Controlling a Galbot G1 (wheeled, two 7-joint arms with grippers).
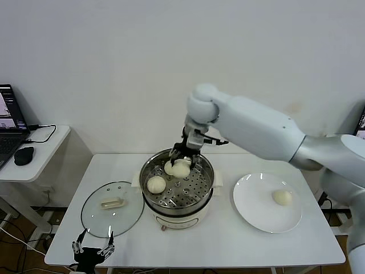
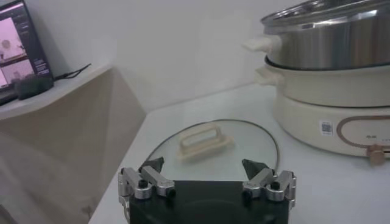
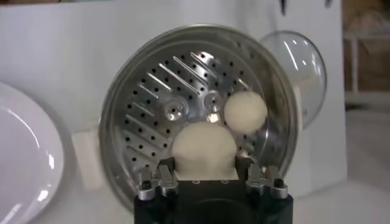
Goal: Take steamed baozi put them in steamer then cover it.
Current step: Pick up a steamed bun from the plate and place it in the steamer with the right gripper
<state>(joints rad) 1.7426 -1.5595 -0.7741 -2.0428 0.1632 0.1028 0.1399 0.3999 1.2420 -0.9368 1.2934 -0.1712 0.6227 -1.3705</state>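
Observation:
My right gripper (image 1: 183,164) (image 3: 204,165) is shut on a cream-white baozi (image 1: 182,169) (image 3: 203,148), low over the back part of the steamer's perforated tray. The steamer (image 1: 209,184) (image 3: 122,91) (image 2: 329,36) is a shiny steel pot on a cream base at the table's middle. Another baozi (image 1: 156,184) (image 3: 245,112) lies on the tray at its left side. A further white round shape (image 1: 169,167) shows beside the held one, partly hidden by the fingers. One baozi (image 1: 282,197) rests on the white plate. The glass cover (image 1: 112,208) (image 2: 213,143) lies flat left of the steamer. My left gripper (image 1: 93,248) (image 2: 204,165) hangs open at the table's front edge, before the cover.
The white plate (image 1: 256,212) (image 3: 24,158) sits right of the steamer. A side desk with a laptop (image 1: 8,123) and a mouse (image 1: 23,155) stands at the far left. A wall closes off the back.

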